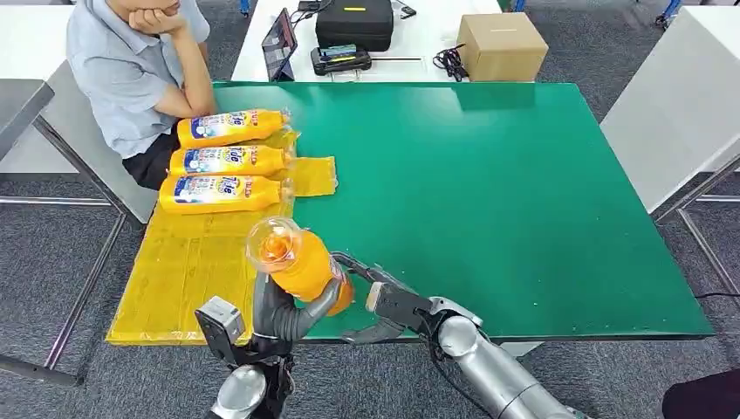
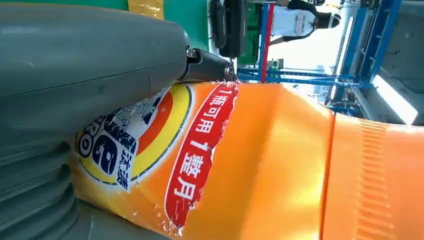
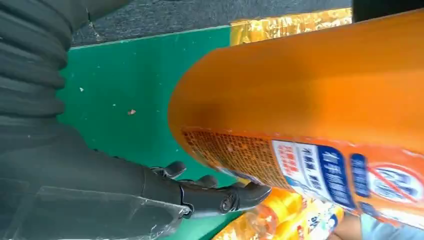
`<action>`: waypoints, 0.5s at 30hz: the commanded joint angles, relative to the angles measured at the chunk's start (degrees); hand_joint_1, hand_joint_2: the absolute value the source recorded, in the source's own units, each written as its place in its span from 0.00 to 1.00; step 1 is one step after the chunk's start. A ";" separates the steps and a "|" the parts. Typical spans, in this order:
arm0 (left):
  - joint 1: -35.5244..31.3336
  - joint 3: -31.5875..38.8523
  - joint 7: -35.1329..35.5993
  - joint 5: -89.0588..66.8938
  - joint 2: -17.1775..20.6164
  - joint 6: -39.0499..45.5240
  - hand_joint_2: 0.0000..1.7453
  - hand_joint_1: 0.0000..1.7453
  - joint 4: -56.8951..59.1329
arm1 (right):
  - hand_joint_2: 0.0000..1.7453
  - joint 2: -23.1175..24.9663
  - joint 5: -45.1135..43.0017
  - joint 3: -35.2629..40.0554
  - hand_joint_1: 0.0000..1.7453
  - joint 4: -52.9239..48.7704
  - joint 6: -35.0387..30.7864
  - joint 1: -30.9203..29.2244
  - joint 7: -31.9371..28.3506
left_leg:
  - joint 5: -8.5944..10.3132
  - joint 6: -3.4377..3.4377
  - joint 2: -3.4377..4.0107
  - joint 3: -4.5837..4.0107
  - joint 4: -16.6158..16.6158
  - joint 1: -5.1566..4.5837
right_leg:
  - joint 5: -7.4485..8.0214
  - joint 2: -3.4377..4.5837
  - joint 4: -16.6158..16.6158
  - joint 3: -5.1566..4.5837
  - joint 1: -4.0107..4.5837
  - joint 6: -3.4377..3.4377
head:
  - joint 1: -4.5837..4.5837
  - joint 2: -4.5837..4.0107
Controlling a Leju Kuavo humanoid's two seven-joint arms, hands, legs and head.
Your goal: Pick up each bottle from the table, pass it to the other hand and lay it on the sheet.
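Orange plastic fills the left hand [image 1: 292, 307], which grips a bottle [image 1: 301, 262] around its lower body at the near edge of the green table [image 1: 524, 201], cap end tilted up and away toward the sheet [image 1: 188, 262]. The right hand [image 1: 384, 301] sits just beside the bottle's base on the side away from the sheet, fingers [image 3: 220, 197] spread and open beside the bottle; whether they press against it cannot be told from the right wrist view, and the hand seems to carry none of the load. In the left wrist view the thick grey thumb lies across the label, the bottle's long axis running straight out from the palm.

The handover looks all but made, with the laying-down left. The sheet lies to the far side of the left hand from the right one, so the left arm is the nearer to it. Three bottles [image 1: 225, 160] already lie there side by side at the sheet's far end, caps pointing toward the table's middle; bare sheet nearer the robot is the likely spot. A seated person [image 1: 140, 70] watches from beyond the sheet's far end.
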 commanded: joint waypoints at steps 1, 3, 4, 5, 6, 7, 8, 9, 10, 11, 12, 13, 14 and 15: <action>-2.26 -1.01 0.73 -1.20 2.27 0.78 1.00 1.00 0.34 | 1.00 0.43 1.50 -0.51 0.00 4.75 -1.33 -1.00 0.50 | -0.09 -0.10 0.07 0.21 0.00 0.05 | -0.07 0.03 -0.01 0.21 0.06 -0.13 | -0.02 0.00; -2.10 -0.69 1.07 -1.23 2.74 0.50 1.00 1.00 -0.42 | 1.00 0.62 1.79 -0.81 0.00 4.81 -1.61 -0.71 0.47 | -0.09 -0.11 0.05 0.23 0.00 0.07 | -0.08 0.00 -0.02 0.24 0.08 -0.14 | -0.02 0.00; -1.75 -0.39 1.59 -1.46 2.90 0.45 1.00 1.00 -1.13 | 1.00 0.85 1.91 -1.34 0.00 4.81 -2.21 -0.35 0.55 | -0.07 -0.09 0.05 0.19 -0.01 0.05 | -0.06 0.01 -0.04 0.20 0.06 -0.12 | -0.02 0.00; -1.68 -0.34 2.02 -2.05 3.10 0.62 1.00 1.00 -1.24 | 1.00 0.89 2.54 -1.36 0.00 4.78 -2.87 -0.18 0.74 | -0.05 -0.08 0.06 0.16 -0.02 0.04 | -0.04 0.02 -0.03 0.16 0.05 -0.10 | -0.02 0.00; -1.63 -0.36 2.25 -3.09 3.29 0.93 1.00 1.00 -1.33 | 1.00 0.95 3.38 -1.40 0.00 4.79 -3.55 -0.02 0.83 | -0.11 -0.12 0.11 0.28 -0.01 0.08 | -0.08 0.07 -0.04 0.27 0.09 -0.15 | -0.02 0.00; -1.56 -0.32 2.54 -4.72 3.49 1.83 1.00 1.00 -1.32 | 1.00 1.09 3.84 -1.85 0.00 4.67 -4.14 0.39 0.79 | -0.09 -0.11 0.09 0.24 -0.02 0.06 | -0.06 0.05 -0.04 0.23 0.07 -0.13 | -0.02 0.00; -1.59 -0.50 2.62 -7.51 3.82 3.43 1.00 1.00 -1.30 | 1.00 1.18 4.22 -2.27 0.00 4.41 -4.53 0.84 0.75 | -0.05 -0.09 0.07 0.17 -0.04 0.04 | -0.04 0.03 -0.04 0.17 0.04 -0.11 | 0.00 0.00; -1.70 -0.67 2.82 -10.44 4.33 5.24 1.00 1.00 -1.17 | 1.00 1.15 4.52 -2.53 0.00 4.09 -4.90 1.21 0.66 | -0.11 -0.13 0.08 0.28 -0.03 0.07 | -0.09 0.04 -0.03 0.27 0.08 -0.16 | 0.00 0.00; -1.89 -0.95 3.91 -15.94 5.25 8.54 1.00 1.00 -1.02 | 1.00 0.98 5.05 -3.20 0.00 3.39 -5.97 2.00 0.60 | -0.09 -0.12 0.07 0.25 -0.03 0.06 | -0.08 0.03 -0.03 0.24 0.07 -0.15 | 0.00 0.00; -1.96 -1.10 4.89 -19.76 5.86 10.59 1.00 1.00 -0.89 | 1.00 0.96 5.27 -3.78 0.00 2.85 -6.71 2.57 0.55 | -0.03 -0.08 0.02 0.15 -0.06 0.02 | -0.03 0.00 -0.04 0.15 0.02 -0.10 | -0.02 0.00; -1.65 -0.57 8.50 -29.30 6.94 14.73 1.00 1.00 -1.38 | 1.00 0.90 6.21 -5.52 0.00 1.11 -8.99 4.18 0.69 | -0.01 -0.06 0.02 0.11 -0.06 0.01 | -0.02 0.00 -0.04 0.11 0.02 -0.08 | 0.00 0.00; -1.09 0.99 12.60 -36.59 7.40 16.26 1.00 1.00 -1.73 | 1.00 0.95 9.51 -6.82 0.00 -0.59 -12.53 5.53 1.48 | -0.06 -0.12 0.04 0.27 -0.09 0.05 | -0.06 0.00 -0.07 0.26 0.06 -0.15 | -0.02 0.00; -0.69 2.36 13.60 -38.49 7.66 16.44 1.00 1.00 -2.47 | 1.00 0.93 10.44 -7.73 0.00 -1.85 -13.36 6.51 1.72 | -0.04 -0.10 0.03 0.19 -0.07 0.04 | -0.04 0.01 -0.06 0.18 0.05 -0.12 | 0.00 0.00; -0.02 4.15 15.07 -40.81 8.05 15.49 1.00 1.00 -3.61 | 1.00 1.02 10.68 -9.75 0.00 -4.59 -13.32 8.45 1.89 | -0.02 -0.08 0.03 0.12 -0.07 0.02 | -0.03 0.00 -0.05 0.12 0.03 -0.09 | 0.00 0.00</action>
